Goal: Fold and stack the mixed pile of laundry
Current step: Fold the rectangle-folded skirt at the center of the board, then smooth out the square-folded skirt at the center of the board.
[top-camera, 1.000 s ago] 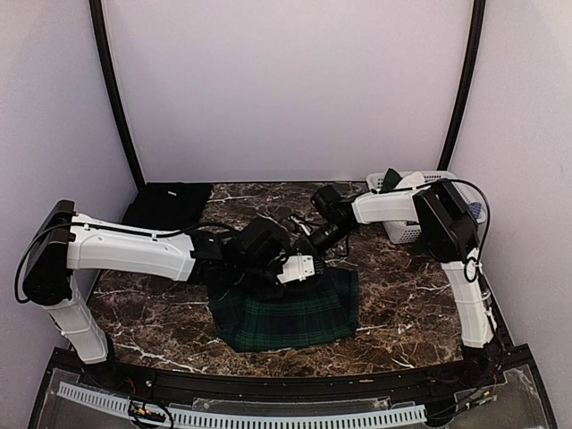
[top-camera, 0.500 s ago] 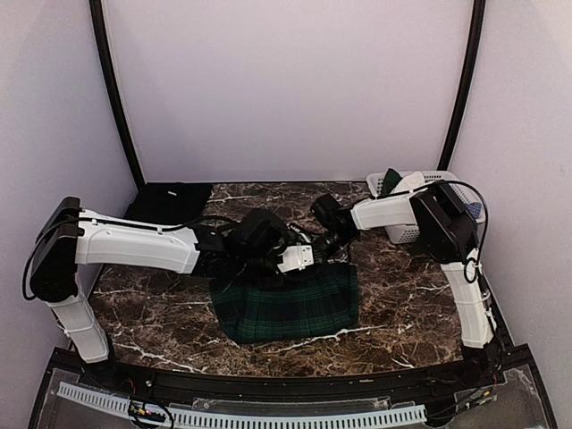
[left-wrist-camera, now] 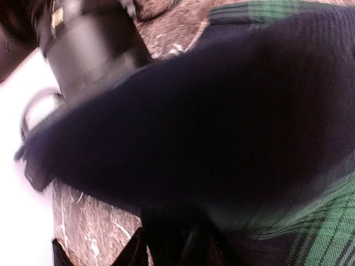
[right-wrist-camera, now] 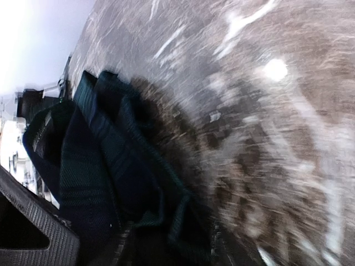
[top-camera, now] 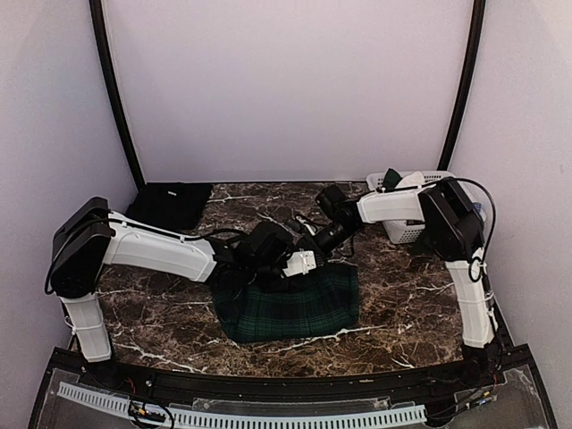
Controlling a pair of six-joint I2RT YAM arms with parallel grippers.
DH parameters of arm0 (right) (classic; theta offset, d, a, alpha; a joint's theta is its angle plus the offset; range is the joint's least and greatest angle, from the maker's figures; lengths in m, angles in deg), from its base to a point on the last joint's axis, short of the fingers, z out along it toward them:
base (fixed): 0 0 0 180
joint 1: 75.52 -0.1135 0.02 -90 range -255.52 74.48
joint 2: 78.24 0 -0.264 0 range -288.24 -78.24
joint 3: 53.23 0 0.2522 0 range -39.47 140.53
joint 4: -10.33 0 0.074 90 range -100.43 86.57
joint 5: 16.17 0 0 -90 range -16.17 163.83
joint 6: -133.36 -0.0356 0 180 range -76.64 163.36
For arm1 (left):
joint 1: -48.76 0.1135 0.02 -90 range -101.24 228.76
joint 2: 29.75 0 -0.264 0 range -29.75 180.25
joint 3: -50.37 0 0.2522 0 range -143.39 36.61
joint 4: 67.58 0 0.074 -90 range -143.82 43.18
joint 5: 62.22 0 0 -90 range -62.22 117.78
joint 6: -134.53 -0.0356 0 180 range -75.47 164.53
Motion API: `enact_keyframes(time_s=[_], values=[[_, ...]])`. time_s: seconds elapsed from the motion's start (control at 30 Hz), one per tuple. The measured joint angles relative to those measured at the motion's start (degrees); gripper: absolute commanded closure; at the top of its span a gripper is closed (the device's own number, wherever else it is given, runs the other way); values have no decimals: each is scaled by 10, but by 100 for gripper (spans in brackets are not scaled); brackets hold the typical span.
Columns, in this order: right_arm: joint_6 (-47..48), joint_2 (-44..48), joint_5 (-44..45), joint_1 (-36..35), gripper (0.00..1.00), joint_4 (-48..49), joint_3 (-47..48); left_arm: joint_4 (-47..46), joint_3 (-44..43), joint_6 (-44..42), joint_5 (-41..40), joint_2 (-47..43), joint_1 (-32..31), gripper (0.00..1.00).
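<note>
The green-and-navy tartan skirt (top-camera: 288, 306) lies folded on the marble table (top-camera: 402, 304) in front of both arms. My left gripper (top-camera: 302, 263) is low over the skirt's far edge; its wrist view is filled with dark blurred skirt cloth (left-wrist-camera: 222, 127), which hides how its jaws stand. My right gripper (top-camera: 323, 239) is at the same far edge from the right, and its jaws look parted with a skirt fold (right-wrist-camera: 116, 166) lying loosely between them. A plain black cloth (top-camera: 168, 204) lies flat at the back left.
A white slatted basket (top-camera: 407, 231) stands at the back right behind the right arm, with a dark green item (top-camera: 391, 181) poking out. A black curved rail (top-camera: 268, 380) runs along the near table edge.
Both grippers are still low at the skirt's far edge and their jaws have started to part. The skirt's raised far edge is still bunched up at the grippers.
</note>
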Motion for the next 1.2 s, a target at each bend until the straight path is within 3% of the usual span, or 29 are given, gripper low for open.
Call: enact_keyframes(time_s=[0.17,0.43,0.57,0.7,0.73,0.8,0.97,1.2], values=[[-28,57,52,48,32,-4,26,4,0,24,-1,-23,19,50],[-37,230,111,106,30,-10,39,60,-17,128,-4,-128,52,41],[-54,346,84,90,25,7,-53,106,-19,250,52,-187,52,38],[-99,438,39,36,16,42,-175,92,28,404,177,-249,52,20],[-111,447,30,22,13,52,-193,82,48,442,210,-261,52,8],[-139,456,12,-14,11,79,-235,52,91,506,266,-279,52,2],[-216,447,-19,-74,10,160,-311,-20,176,643,370,-282,51,1],[-262,345,-50,-86,13,274,-328,-128,204,748,414,-227,60,1]])
